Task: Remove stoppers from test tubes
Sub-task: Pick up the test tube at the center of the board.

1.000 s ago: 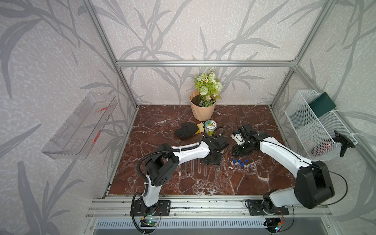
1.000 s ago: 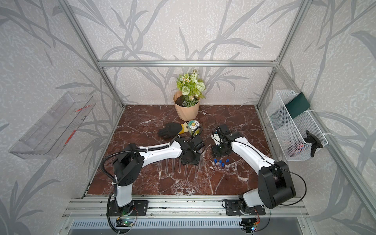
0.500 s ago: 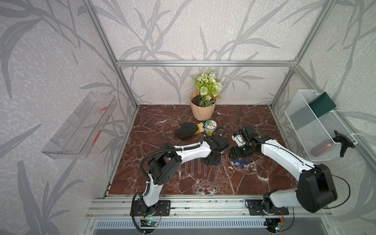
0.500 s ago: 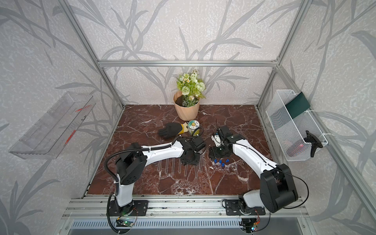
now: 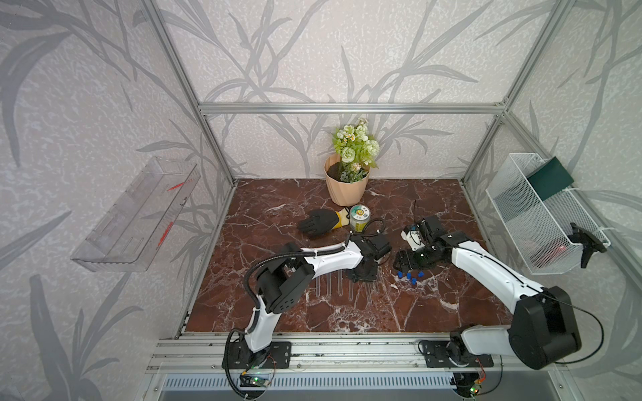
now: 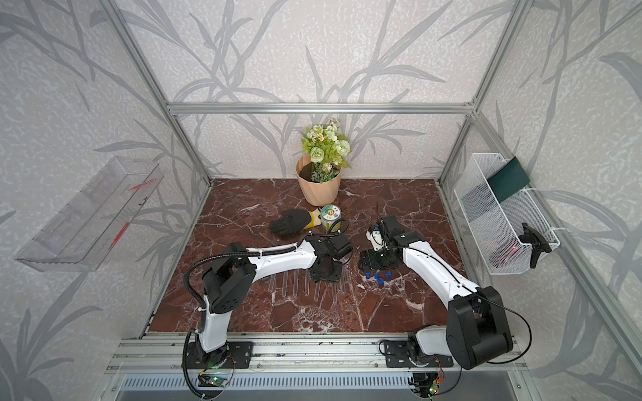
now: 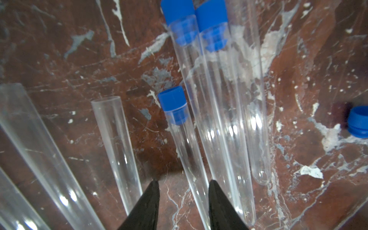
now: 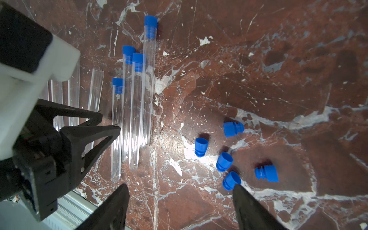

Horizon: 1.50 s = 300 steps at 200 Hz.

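Between the left fingers (image 7: pixel 148 207), set narrow but not yet pinching, one stoppered tube (image 7: pixel 187 159) lies on the worktop (image 7: pixel 59 49). Its neighbours (image 7: pixel 219 119) crowd it, so closing could nip two or roll them. The right fingers (image 8: pixel 251 207) gape wide over loose stoppers (image 8: pixel 224 161), which a low sweep could scatter.

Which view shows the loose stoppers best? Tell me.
The right wrist view: five loose stoppers lie large and separate. Both top views show tiny specks; the left wrist view catches one at its edge.
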Each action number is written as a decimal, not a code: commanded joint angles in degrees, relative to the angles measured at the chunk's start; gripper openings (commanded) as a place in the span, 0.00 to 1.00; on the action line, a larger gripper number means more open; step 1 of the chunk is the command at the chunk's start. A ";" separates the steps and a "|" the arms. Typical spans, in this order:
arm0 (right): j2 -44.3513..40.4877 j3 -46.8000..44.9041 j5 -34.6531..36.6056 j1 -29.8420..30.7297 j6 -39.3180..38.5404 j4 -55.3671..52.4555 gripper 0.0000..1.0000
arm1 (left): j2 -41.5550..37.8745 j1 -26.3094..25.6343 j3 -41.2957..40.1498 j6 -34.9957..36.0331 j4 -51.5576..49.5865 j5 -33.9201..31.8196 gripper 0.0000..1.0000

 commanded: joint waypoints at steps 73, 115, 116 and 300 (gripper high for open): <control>-1.49 -1.11 -0.95 -1.17 1.17 1.25 0.82 | 3.74 -0.46 2.35 0.76 -6.43 -1.61 0.32; -1.58 -1.29 -0.78 -1.42 1.61 1.47 0.82 | 3.83 -0.50 2.40 1.18 -6.95 -1.54 0.25; -1.58 -1.29 -0.78 -1.43 1.57 1.51 0.82 | 3.83 -0.49 2.38 1.19 -6.96 -1.53 0.24; -3.25 -2.30 -1.80 -2.29 2.39 1.65 0.83 | 3.57 -0.43 3.46 2.17 -7.31 -0.81 0.12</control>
